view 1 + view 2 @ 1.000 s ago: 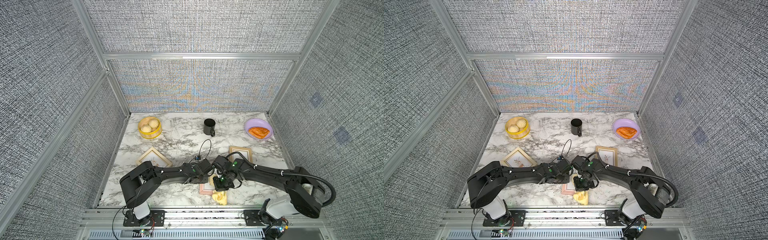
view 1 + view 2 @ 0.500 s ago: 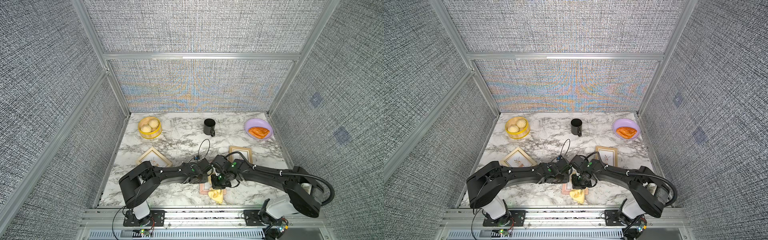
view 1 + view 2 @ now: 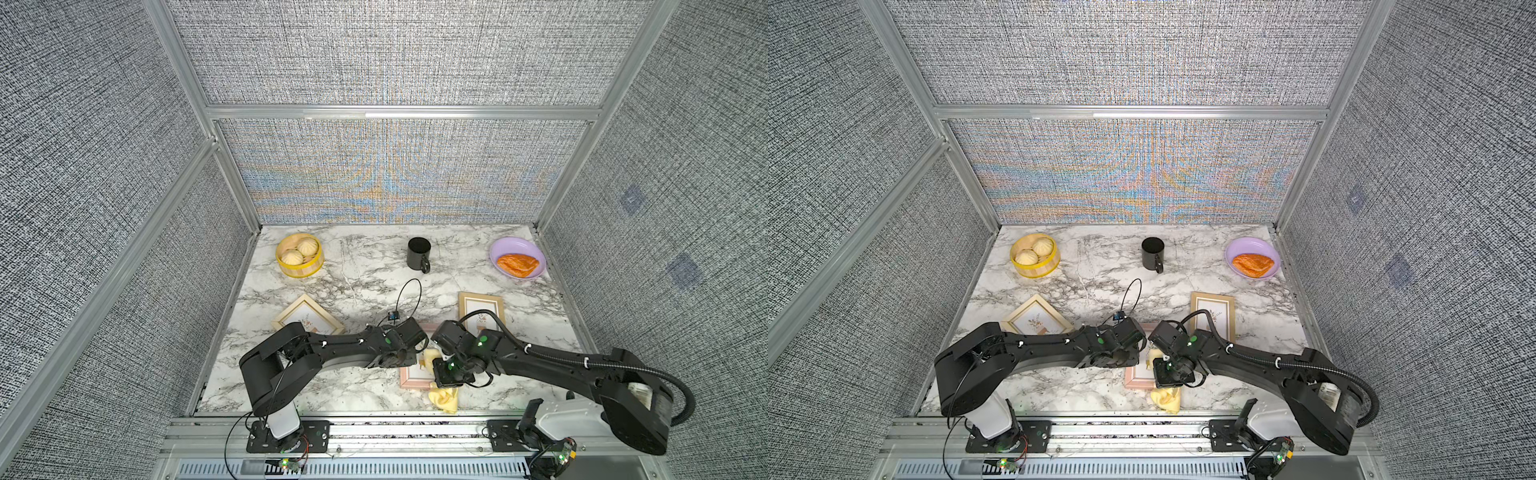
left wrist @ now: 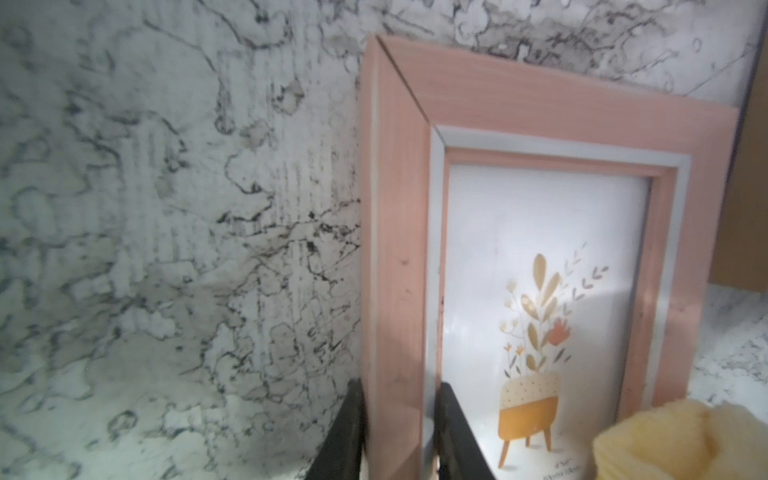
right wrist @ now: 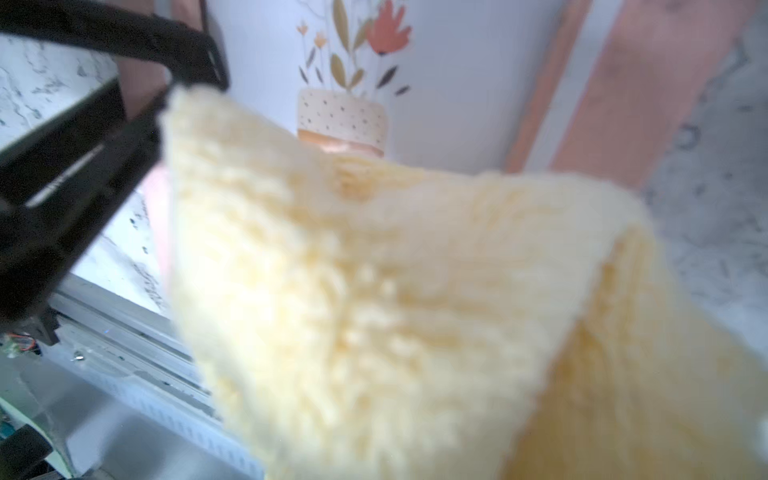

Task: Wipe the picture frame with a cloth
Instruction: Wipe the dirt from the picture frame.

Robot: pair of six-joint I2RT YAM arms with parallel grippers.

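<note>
At near-centre of the table [image 3: 332, 390], the pink picture frame [image 3: 413, 376] lies w/ its long axis running near–far. L tool [image 4: 400, 388] is clamped on the frame's left rail, one finger each side. R tool [image 3: 451, 371] is pinched shut on the cloth [image 3: 444, 397], which hangs over the frame's near-right corner and spills toward the table's near edge. The glass lies far-left of the cloth, so the R arm prob. strokes that way. Room: little nearward, L tool blocks the left, gold frame [image 3: 482, 309] sits far-right.
</note>
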